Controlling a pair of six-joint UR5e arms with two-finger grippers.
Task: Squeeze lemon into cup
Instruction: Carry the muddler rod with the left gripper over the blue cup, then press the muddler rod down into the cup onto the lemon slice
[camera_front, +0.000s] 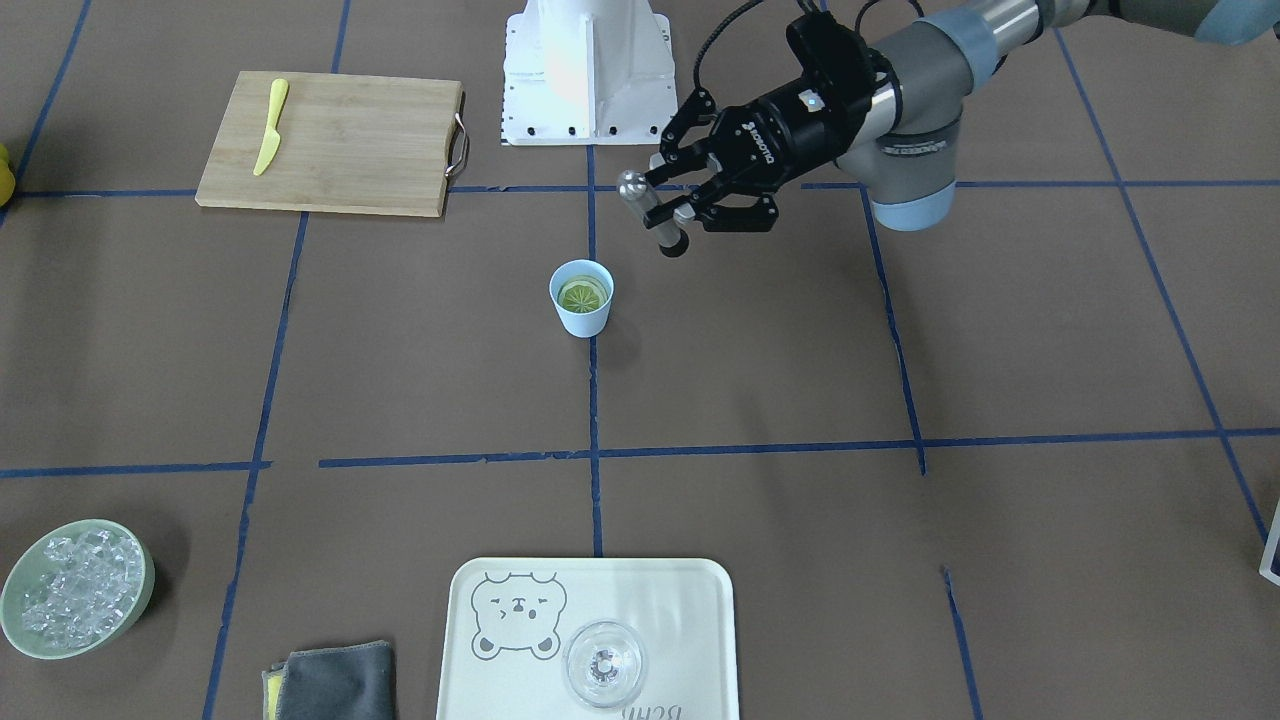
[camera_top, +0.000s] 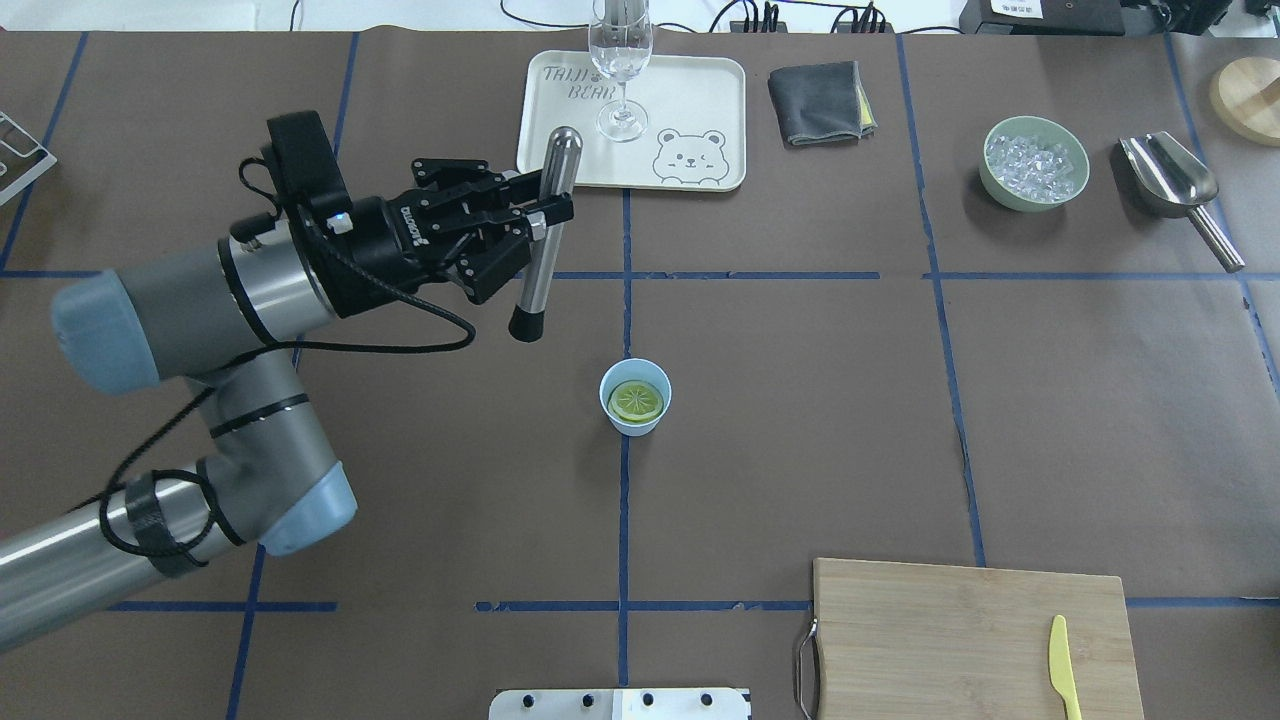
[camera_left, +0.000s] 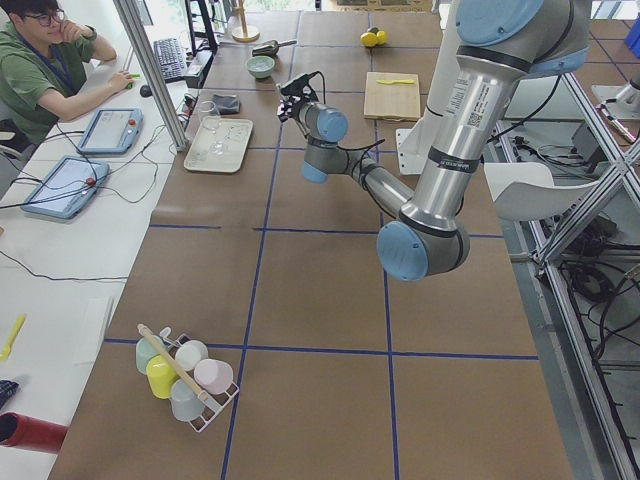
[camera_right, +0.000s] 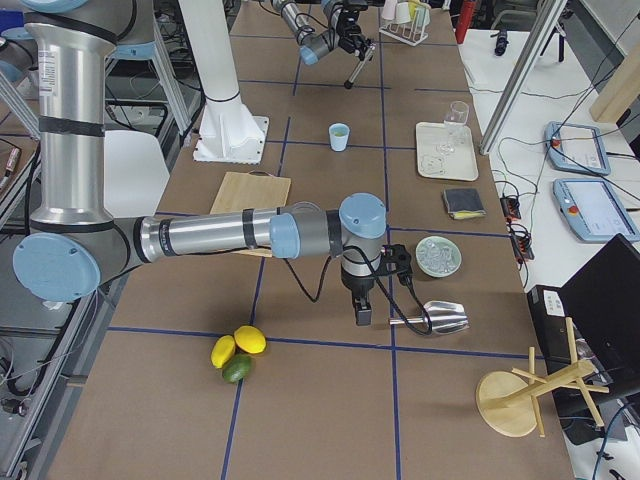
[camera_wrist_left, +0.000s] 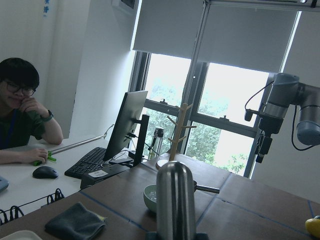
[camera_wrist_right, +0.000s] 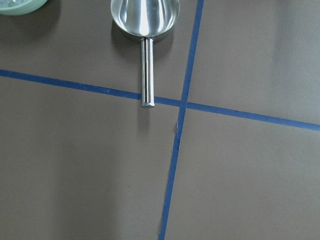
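Note:
The light-blue cup (camera_top: 632, 424) stands at the table's middle, also in the front view (camera_front: 582, 318) and far off in the right-side view (camera_right: 340, 138). The lemon half (camera_top: 636, 401) lies inside it, cut face up (camera_front: 583, 294). My left gripper (camera_top: 540, 222) is shut on a steel muddler (camera_top: 538, 270) with a black tip, held tilted in the air, left of and beyond the cup (camera_front: 668, 192). The muddler's top shows in the left wrist view (camera_wrist_left: 175, 200). My right gripper (camera_right: 362, 315) hangs over the table by a steel scoop; I cannot tell if it is open.
A wooden cutting board (camera_top: 950, 640) with a yellow knife (camera_top: 1063, 668) lies near right. A bear tray (camera_top: 690, 95) with a clear glass (camera_top: 620, 60), a grey cloth (camera_top: 818, 88), a green ice bowl (camera_top: 1035, 162) and the scoop (camera_top: 1170, 172) line the far side.

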